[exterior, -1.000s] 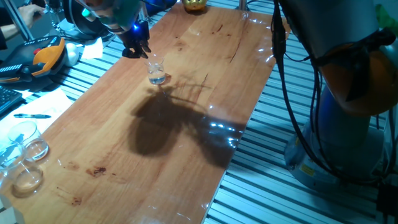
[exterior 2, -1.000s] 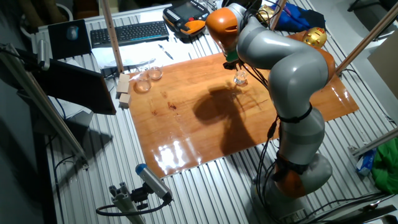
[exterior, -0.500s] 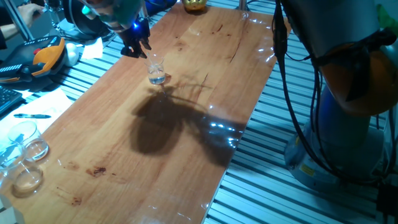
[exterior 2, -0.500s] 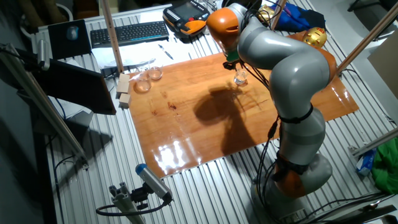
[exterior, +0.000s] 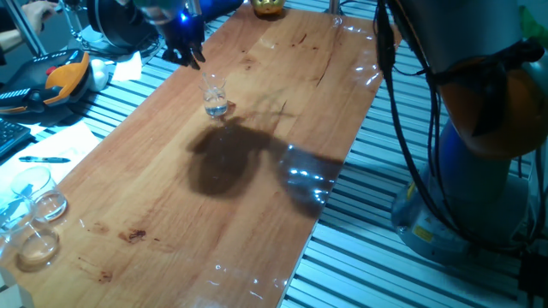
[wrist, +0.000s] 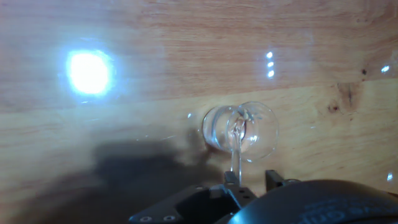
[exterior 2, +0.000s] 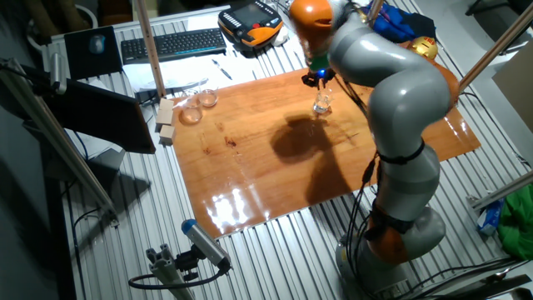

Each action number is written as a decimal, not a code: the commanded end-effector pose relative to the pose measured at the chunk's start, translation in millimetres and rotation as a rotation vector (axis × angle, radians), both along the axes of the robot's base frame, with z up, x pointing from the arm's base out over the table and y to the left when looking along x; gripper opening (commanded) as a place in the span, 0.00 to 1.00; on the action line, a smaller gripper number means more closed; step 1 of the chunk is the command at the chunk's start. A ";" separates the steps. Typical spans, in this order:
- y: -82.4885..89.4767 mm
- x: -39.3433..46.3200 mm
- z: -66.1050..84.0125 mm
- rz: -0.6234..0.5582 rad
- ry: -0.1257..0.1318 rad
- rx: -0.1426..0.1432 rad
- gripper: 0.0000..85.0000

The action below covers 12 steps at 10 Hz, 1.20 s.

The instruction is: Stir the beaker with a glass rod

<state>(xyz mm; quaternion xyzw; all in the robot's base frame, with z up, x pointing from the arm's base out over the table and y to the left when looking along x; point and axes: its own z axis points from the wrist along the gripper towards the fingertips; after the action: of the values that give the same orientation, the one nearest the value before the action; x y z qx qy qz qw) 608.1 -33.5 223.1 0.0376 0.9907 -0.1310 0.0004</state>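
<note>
The beaker [exterior: 216, 99] is small and clear and stands upright on the wooden table [exterior: 257, 197], near its far left side. It also shows in the other fixed view [exterior 2: 322, 104] and in the hand view [wrist: 240, 129]. My gripper [exterior: 186, 51] hangs above and just beside it, also seen in the other fixed view [exterior 2: 319, 77]. In the hand view my gripper [wrist: 252, 182] is partly open above the glass rod [wrist: 236, 158]. The rod leans in the beaker, its top free below the fingers. Whether its tip touches the liquid cannot be told.
Several larger clear glass dishes [exterior: 34, 210] are grouped at the table's near left corner, with wooden blocks [exterior 2: 166, 122] beside them. A gold ball [exterior: 268, 7] sits at the far end. A keyboard [exterior 2: 171, 43] and an orange pendant [exterior: 64, 77] lie off the table.
My gripper has lifted up a little without the rod, which stays in the beaker. The arm's shadow on the table has shifted. The beaker has not moved.
</note>
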 end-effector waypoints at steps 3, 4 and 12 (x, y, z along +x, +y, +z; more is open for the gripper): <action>4.4 -5.7 9.7 -0.029 0.010 0.103 0.00; 6.2 -10.5 15.5 -0.037 -0.002 0.136 0.00; 31.4 -26.1 67.3 0.000 -0.013 0.246 0.00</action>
<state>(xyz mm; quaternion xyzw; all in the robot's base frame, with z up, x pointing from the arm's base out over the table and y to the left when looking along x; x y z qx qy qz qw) 581.6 -2.1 290.8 0.0381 0.9992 -0.0078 0.0020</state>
